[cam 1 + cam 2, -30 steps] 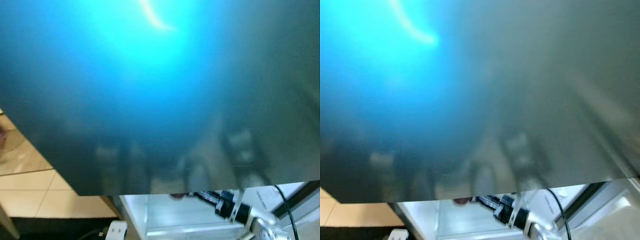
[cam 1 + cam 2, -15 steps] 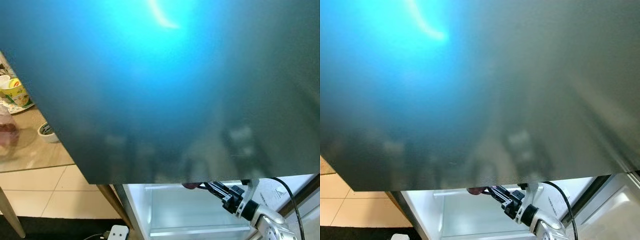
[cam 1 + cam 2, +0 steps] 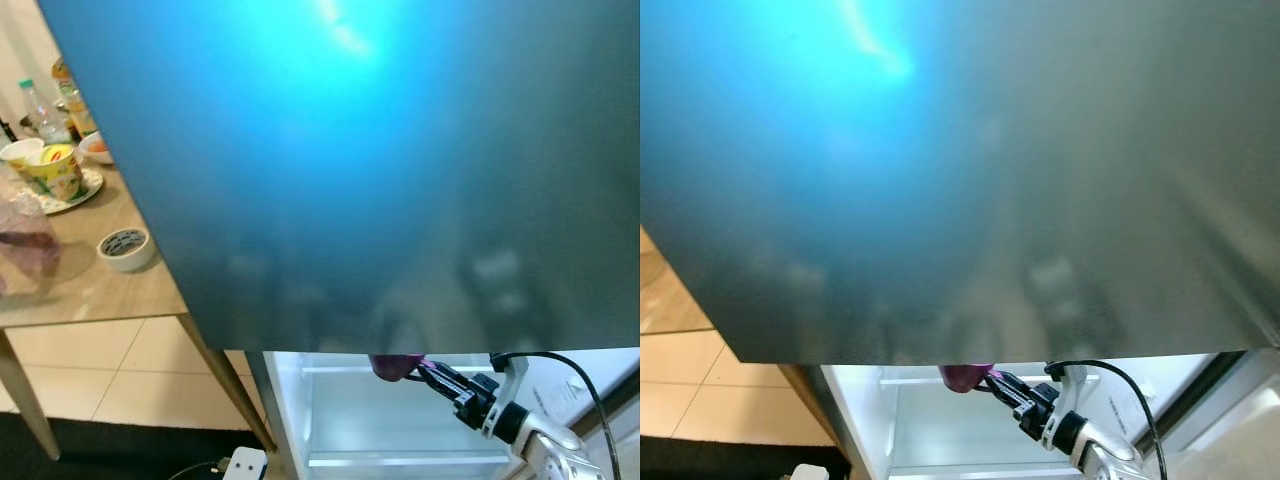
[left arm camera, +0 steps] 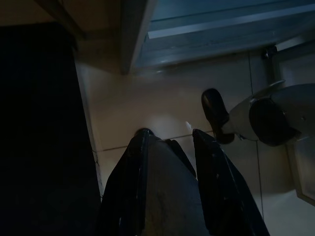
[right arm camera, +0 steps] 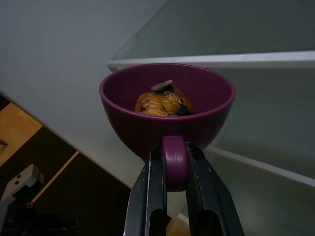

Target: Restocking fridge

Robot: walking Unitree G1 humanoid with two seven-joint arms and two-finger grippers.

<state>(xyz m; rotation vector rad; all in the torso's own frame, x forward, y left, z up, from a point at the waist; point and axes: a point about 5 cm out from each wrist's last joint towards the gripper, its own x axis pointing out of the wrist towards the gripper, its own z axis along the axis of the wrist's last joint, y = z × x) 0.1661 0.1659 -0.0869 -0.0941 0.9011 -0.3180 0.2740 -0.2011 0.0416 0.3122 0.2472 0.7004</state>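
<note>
So the right gripper (image 5: 174,169) has its fingers clamped on the handle of a purple cup (image 5: 167,110), holding it upright out in front of the open fridge (image 3: 380,420). There's some orange-brown food (image 5: 161,102) sitting in the bottom of the cup, can't tell what exactly. From the head camera the cup is just poking out below the edge of the big dark fridge door (image 3: 400,170), which takes up most of the picture, with the white inside and a glass shelf (image 5: 256,59) behind it

The left gripper (image 4: 170,147) hangs down over the tiled floor (image 4: 147,108), fingers a bit apart with nothing between them. Off to the robot's left there's a wooden desk (image 3: 80,290) with a roll of tape (image 3: 125,247), a yellow cup (image 3: 55,172) on a plate, and bottles (image 3: 40,110)
</note>
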